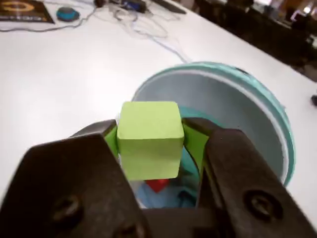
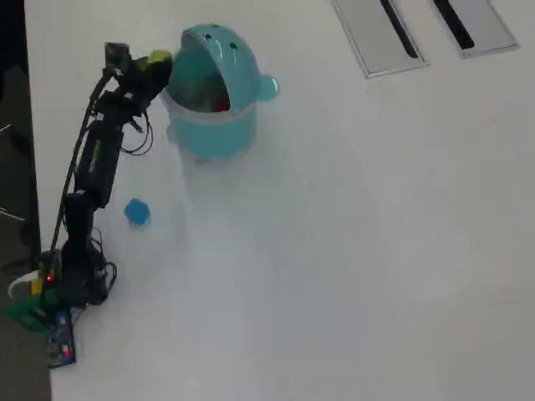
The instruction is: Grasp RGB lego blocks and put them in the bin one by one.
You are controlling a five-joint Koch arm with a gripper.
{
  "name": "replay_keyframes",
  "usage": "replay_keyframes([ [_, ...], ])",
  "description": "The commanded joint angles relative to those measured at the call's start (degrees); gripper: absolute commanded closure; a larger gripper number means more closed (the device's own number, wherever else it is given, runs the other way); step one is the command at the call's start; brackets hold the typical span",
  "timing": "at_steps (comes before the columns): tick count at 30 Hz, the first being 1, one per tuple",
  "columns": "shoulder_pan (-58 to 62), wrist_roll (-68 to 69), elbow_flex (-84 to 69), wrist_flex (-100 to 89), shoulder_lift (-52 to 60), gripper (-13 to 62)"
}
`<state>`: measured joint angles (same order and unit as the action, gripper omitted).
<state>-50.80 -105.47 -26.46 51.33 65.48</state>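
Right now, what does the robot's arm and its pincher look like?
The arm is thin and black, with black cables looping beside it and a small red light near its base. The gripper has chunky dark jaws with round screws, and bright green pads line the inside. A small boxy part sits near the wrist in the overhead view.

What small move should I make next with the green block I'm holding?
Probably open the jaws to drop it. In the wrist view the gripper clamps the yellow-green block above the bin opening, where the red block lies inside. The blue block remains on the table.
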Motion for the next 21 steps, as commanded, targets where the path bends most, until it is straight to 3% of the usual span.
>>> replay_keyframes([
  [1,1.5,-0.6,5.5,-1.1,-0.1,39.2],
  [10,4.1,-0.7,17.9,-1.2,-9.9,38.2],
  [15,4.9,-3.4,18.8,-1.5,-12.1,24.3],
  [21,4.5,-3.2,22.7,1.1,-14.2,17.7],
])
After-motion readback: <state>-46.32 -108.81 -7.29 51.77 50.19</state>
